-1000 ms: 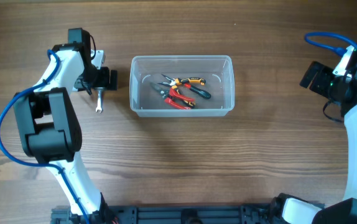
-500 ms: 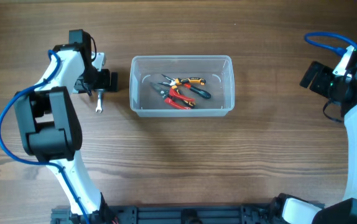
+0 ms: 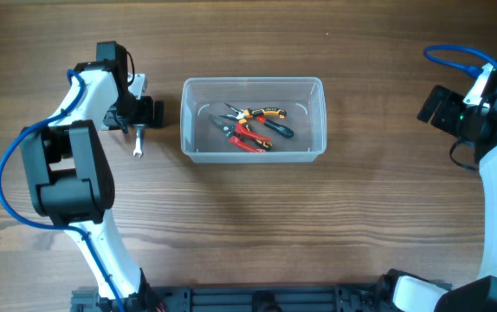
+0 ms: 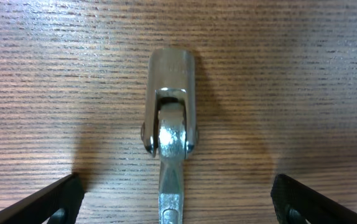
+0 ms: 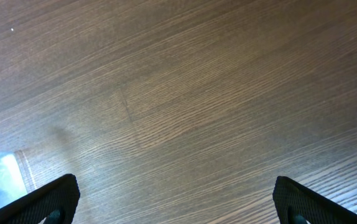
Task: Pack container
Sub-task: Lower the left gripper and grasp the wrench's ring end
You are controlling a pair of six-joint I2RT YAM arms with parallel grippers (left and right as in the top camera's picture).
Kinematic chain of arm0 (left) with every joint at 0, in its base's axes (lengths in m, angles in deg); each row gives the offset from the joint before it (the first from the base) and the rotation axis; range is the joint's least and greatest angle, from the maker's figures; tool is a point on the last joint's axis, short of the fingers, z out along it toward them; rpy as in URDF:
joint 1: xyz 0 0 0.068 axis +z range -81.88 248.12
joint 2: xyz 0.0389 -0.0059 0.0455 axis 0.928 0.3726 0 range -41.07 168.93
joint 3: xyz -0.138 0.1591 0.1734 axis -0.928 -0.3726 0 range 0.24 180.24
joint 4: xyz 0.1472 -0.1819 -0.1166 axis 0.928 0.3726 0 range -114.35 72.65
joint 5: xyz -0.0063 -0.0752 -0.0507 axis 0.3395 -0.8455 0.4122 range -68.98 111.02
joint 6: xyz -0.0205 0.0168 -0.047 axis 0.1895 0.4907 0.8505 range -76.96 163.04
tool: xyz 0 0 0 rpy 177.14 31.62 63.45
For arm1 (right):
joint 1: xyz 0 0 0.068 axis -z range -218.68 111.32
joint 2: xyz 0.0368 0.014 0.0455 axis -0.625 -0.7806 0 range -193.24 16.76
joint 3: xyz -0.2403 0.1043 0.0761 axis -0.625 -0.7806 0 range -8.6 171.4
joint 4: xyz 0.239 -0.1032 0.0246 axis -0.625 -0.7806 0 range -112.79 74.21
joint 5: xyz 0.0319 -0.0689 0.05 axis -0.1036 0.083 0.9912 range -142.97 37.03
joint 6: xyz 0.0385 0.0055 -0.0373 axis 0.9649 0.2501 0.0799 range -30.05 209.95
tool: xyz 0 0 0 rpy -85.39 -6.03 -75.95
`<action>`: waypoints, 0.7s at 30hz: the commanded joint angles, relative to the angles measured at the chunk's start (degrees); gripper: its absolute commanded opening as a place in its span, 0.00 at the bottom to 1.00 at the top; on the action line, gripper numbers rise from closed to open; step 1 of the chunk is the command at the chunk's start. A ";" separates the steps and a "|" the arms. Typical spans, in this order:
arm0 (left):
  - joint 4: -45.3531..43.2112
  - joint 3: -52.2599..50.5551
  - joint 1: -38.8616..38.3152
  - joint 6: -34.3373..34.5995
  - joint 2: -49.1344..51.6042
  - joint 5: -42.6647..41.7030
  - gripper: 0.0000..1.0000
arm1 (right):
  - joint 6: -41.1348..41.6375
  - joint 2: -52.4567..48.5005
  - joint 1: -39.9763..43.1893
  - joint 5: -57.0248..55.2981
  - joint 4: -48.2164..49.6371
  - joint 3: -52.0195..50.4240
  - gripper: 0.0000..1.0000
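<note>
1. Hanging low over the wooden table [image 3: 248,234], left claw [image 3: 145,113]: jaws spread wide, nothing gripped. Its dark fingertips [image 4: 57,199] show at the lower corners of the wrist view.
2. Wrench [image 4: 169,134]: silver, with a swivel socket head. It lies flat on the wood directly beneath the left claw, centred between the fingers and touching neither. The handle runs back out of the wrist view.
3. Container [image 3: 185,121]: clear plastic bin, upright, just beside the left claw on the side toward the right claw, and well apart from the right claw.
4. Contents of container: pliers with orange-and-black handles [image 3: 261,113], red-handled pliers [image 3: 250,139] and a dark-handled tool [image 3: 279,128], overlapping near the middle of the floor.
5. Right claw [image 3: 435,106]: jaws wide apart, holding nothing, bare wood below. A pale corner of the container sits at the lower left edge of its wrist view.
</note>
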 commanded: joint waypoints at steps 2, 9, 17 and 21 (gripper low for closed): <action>-0.68 0.68 -0.22 0.17 1.70 -0.17 0.83 | 1.09 0.26 0.02 -0.98 0.13 0.07 1.00; -0.68 0.68 -0.22 0.17 1.70 -0.17 0.53 | 1.09 0.26 0.02 -0.98 0.13 0.07 1.00; -1.36 0.68 -0.22 0.17 1.70 -0.15 0.25 | 1.09 0.26 0.02 -0.98 0.15 0.07 1.00; -1.38 0.68 -0.22 0.17 1.68 -0.15 0.21 | 1.09 0.26 0.02 -0.98 0.15 0.07 1.00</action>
